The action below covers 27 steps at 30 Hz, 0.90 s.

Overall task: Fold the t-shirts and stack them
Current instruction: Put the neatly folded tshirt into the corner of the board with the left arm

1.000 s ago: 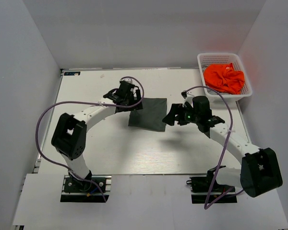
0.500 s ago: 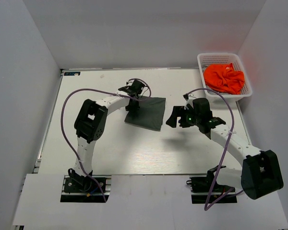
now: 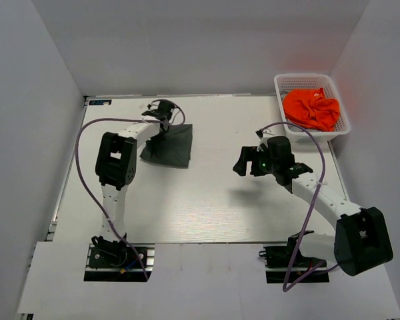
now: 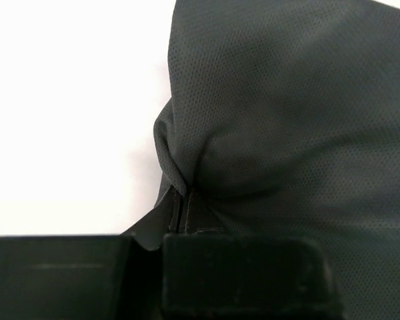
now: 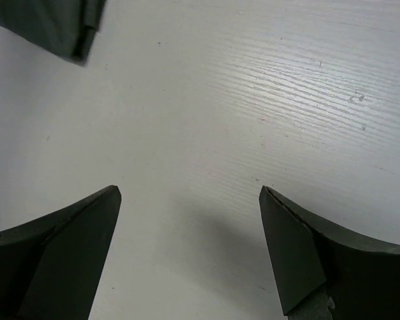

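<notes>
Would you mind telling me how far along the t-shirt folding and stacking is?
Done: the dark grey t-shirt lies folded on the table. In hand: the left gripper is shut on its edge. Remaining: the orange t-shirt sits crumpled in the white basket, the right gripper is open, nothing stacked.

The left white-and-black jointed arm rises from its base at 7 o'clock in the overhead view and reaches to 11 o'clock. There the black two-finger left gripper (image 3: 165, 122) pinches a fold of the dark olive-grey t-shirt (image 3: 170, 148), jaws pressed together. The right arm bends in from 5 o'clock. The black right gripper (image 3: 242, 162) points toward 9 o'clock, its fingers (image 5: 60, 247) spread wide and holding nothing.
</notes>
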{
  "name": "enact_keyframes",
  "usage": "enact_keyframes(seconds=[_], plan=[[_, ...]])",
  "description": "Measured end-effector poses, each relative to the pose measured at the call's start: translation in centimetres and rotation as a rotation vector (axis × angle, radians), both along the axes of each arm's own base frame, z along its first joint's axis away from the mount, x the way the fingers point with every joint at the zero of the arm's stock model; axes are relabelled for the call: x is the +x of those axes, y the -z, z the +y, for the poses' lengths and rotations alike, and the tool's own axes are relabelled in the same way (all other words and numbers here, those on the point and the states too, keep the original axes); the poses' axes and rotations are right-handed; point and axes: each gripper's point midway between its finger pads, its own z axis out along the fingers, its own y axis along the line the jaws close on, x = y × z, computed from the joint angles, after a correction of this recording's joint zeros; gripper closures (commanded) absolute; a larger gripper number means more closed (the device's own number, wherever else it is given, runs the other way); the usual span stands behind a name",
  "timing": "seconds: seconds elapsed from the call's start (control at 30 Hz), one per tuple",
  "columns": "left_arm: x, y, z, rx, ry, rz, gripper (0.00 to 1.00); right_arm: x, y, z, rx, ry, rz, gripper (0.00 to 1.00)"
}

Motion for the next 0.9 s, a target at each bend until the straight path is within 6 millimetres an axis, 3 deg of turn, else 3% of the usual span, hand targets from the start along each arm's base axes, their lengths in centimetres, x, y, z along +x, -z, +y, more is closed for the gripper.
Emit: enact_keyframes(seconds=[0.1, 0.27, 0.4, 0.6, 0.73, 0.9], plan=[[1.8, -0.6, 4.4, 0.069, -0.036, 0.000, 1.00, 0.5, 0.2, -0.2, -0.012, 0.015, -0.007, 0.10], [6.7, -1.4, 10.7, 0.200, -0.084, -0.036, 1.00, 1.3, 1.7, -0.5, -0.048, 0.041, 0.025, 0.10], [8.1, -0.2, 15.0, 0.286, -0.101, -0.002, 1.00, 2.3, 2.3, -0.2, -0.059, 0.044, 0.048, 0.10], [12.3, -1.4, 20.9, 0.339, -0.144, -0.067, 1.00, 4.2, 1.4, 0.8, -0.041, 0.031, 0.041, 0.10], [13.0, -2.2, 24.4, 0.374, -0.159, -0.092, 1.00, 4.6, 1.2, 1.7, -0.015, 0.004, 0.051, 0.10], [13.9, -2.5, 27.1, 0.401, -0.179, -0.127, 1.00, 5.1, 2.0, 2.4, -0.004, -0.012, 0.085, 0.10]])
